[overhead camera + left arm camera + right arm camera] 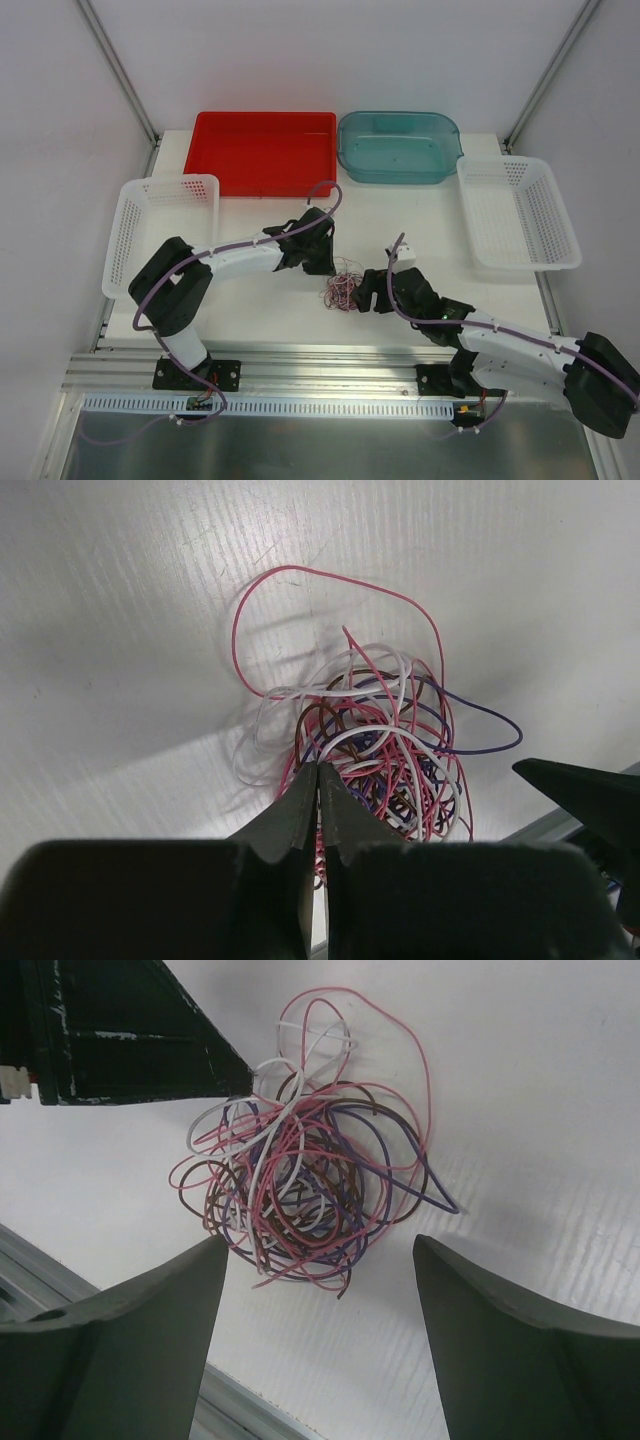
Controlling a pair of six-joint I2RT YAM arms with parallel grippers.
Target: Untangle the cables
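Observation:
The cables [343,283] lie as one loose ball of pink, white, purple and brown wires on the white table between the two arms. My left gripper [328,268] is at the ball's far-left edge. In the left wrist view the cables [385,742] spread just past the left gripper [318,770], whose jaws are pressed together with pink strands in the slit. My right gripper [320,1242] stands open, just short of the near side of the cables [300,1185], touching nothing. The right gripper [366,290] is at the ball's right.
A red tray [262,150] and a teal tub [400,150] stand at the back. White baskets sit at the left [125,215] and right [520,215]. An aluminium rail [300,358] runs along the table's near edge, in front of the tangle.

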